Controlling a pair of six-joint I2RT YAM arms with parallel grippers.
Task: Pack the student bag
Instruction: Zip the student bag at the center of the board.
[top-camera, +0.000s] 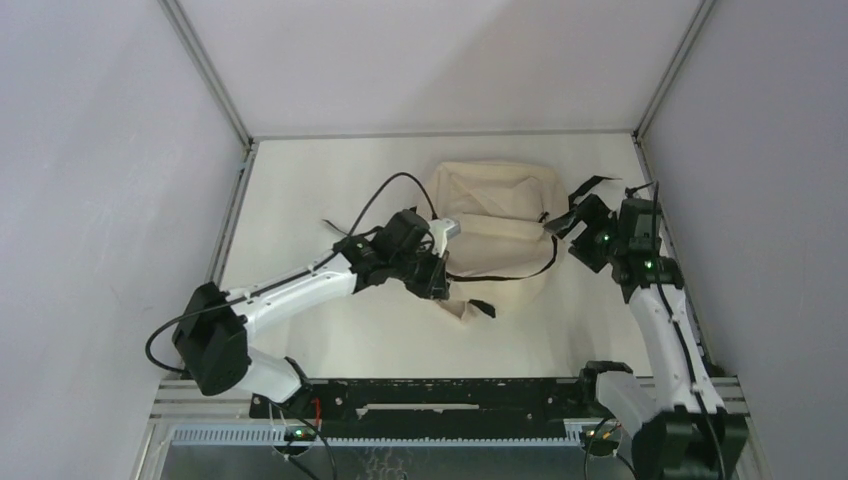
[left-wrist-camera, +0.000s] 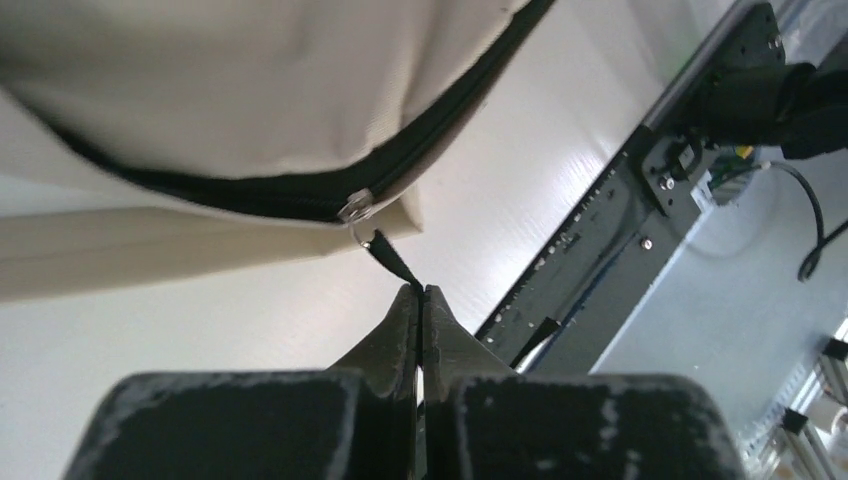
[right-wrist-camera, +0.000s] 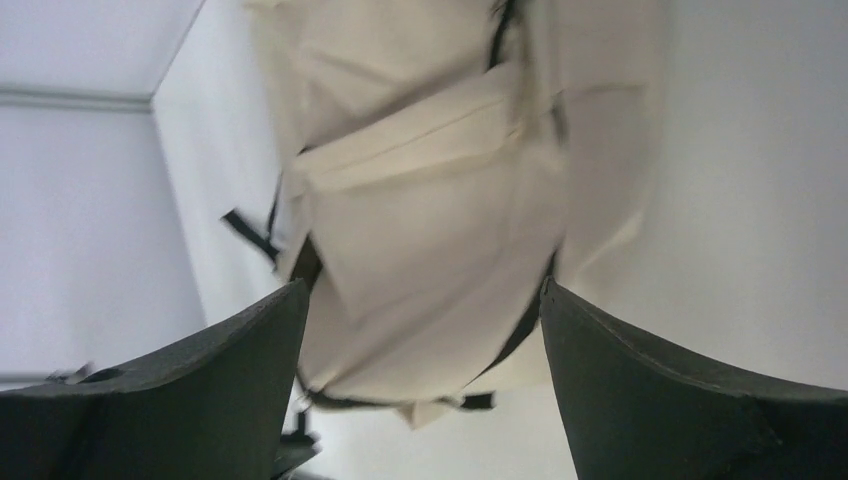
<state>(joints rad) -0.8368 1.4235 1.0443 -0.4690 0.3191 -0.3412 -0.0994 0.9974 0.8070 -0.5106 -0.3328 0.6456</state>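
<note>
The student bag (top-camera: 500, 215), cream fabric with black zipper trim, lies on the white table at the back middle. My left gripper (top-camera: 437, 283) is at the bag's near left corner. In the left wrist view it (left-wrist-camera: 421, 290) is shut on the black zipper pull tab (left-wrist-camera: 392, 258), which hangs from the metal slider (left-wrist-camera: 355, 205) on the bag (left-wrist-camera: 250, 90). My right gripper (top-camera: 572, 228) is at the bag's right side. In the right wrist view it (right-wrist-camera: 422, 290) stands open, with the bag (right-wrist-camera: 430, 200) beyond its fingers and nothing held.
Black straps (top-camera: 590, 185) trail from the bag's right side toward the right arm. A short black strap end (top-camera: 483, 308) lies at the near corner. The black base rail (top-camera: 450, 395) runs along the near edge. Enclosure walls and metal posts bound the table.
</note>
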